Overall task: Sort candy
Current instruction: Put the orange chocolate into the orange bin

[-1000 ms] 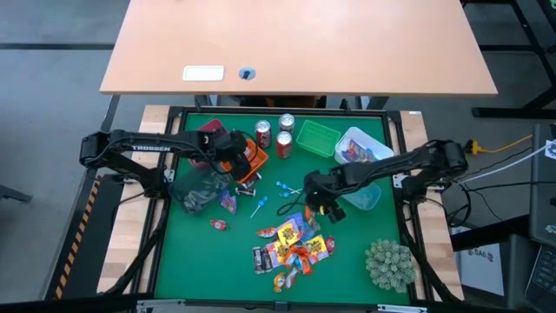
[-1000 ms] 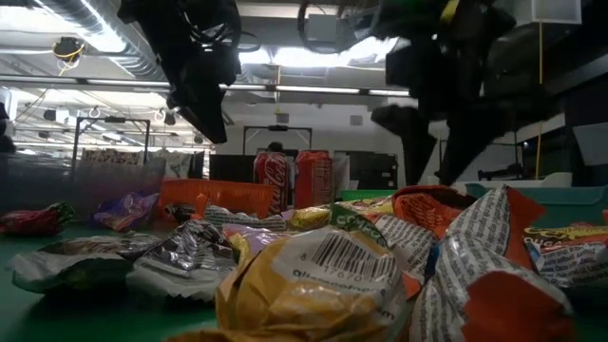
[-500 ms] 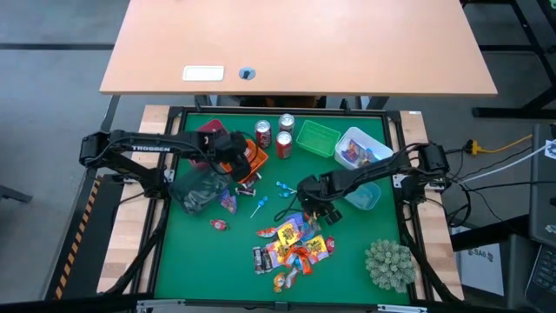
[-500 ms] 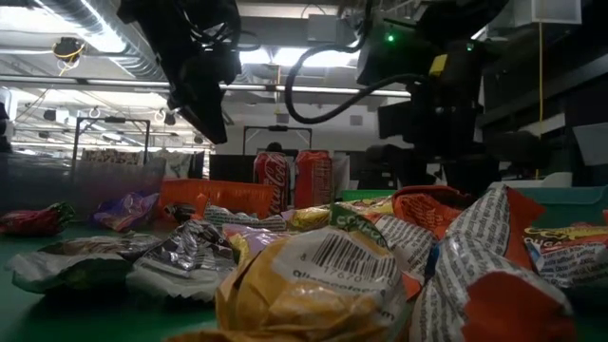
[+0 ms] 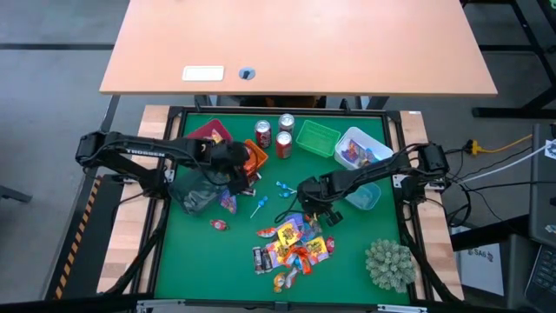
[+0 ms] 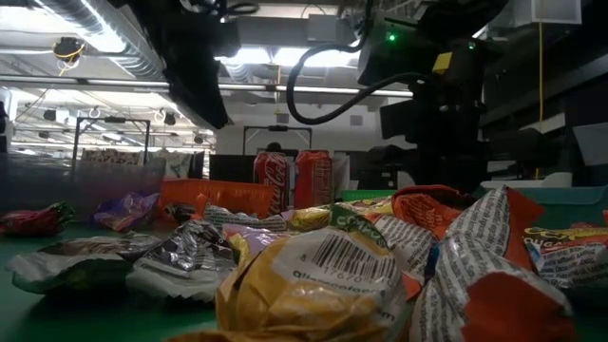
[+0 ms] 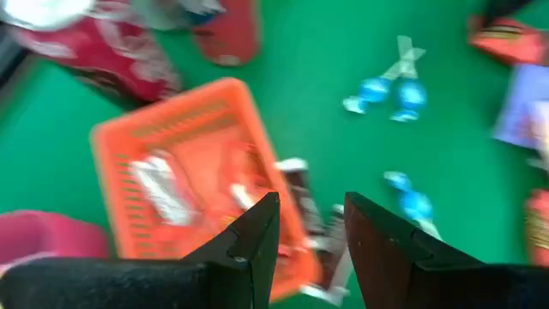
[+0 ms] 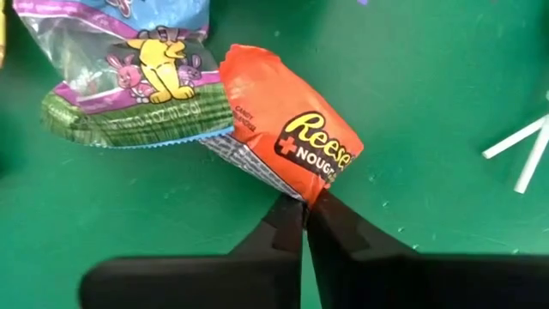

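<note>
Right wrist view showed the right gripper [image 8: 304, 215] pinched on the end of an orange candy [image 8: 287, 133] on the green mat [image 8: 412, 103], beside the candy pile [image 5: 294, 243]. Left gripper [image 7: 311, 225] hung parted over the orange basket [image 7: 154, 154].

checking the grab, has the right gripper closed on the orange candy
Yes, the right gripper pinches an end of the orange candy.

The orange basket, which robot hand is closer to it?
The left. The left gripper hangs right at the orange basket, fingers apart and empty. The right gripper is farther off, past the blue lollipops, pinching an orange candy wrapper.
</note>
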You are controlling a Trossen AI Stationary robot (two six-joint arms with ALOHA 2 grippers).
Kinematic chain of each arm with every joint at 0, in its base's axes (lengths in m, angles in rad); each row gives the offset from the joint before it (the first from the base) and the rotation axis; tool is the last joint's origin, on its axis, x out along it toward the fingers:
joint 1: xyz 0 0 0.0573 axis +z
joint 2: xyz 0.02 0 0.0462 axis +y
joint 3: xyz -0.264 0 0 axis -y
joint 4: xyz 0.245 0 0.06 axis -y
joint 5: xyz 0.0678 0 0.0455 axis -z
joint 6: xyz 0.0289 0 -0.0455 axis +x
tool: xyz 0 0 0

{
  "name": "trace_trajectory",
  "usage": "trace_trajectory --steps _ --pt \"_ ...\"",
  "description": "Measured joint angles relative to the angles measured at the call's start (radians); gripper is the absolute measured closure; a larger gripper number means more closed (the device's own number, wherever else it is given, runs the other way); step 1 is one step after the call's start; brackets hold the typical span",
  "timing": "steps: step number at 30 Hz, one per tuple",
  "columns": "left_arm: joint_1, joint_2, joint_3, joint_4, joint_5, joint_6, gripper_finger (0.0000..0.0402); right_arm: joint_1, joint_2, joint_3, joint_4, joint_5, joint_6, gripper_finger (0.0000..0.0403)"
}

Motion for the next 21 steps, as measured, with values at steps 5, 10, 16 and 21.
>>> trace_trajectory --steps 5,10,16,21 --pt "-0.080 0.000 0.002 0.001 0.064 -0.081 0.0280 0.000 0.004 0.030 -0.054 0.005 0.001 0.0390" --pt "-0.173 0.000 0.002 0.000 0.075 -0.169 0.0280 -0.003 0.006 0.094 -0.115 0.026 0.000 0.0397" --pt "-0.282 0.000 0.002 0.028 0.070 -0.285 0.0280 -0.002 0.005 0.176 -0.148 0.073 -0.020 0.0400" --pt "-0.359 0.000 0.002 0.075 0.056 -0.343 0.0280 -0.002 0.004 0.249 -0.141 0.138 -0.090 0.0398"
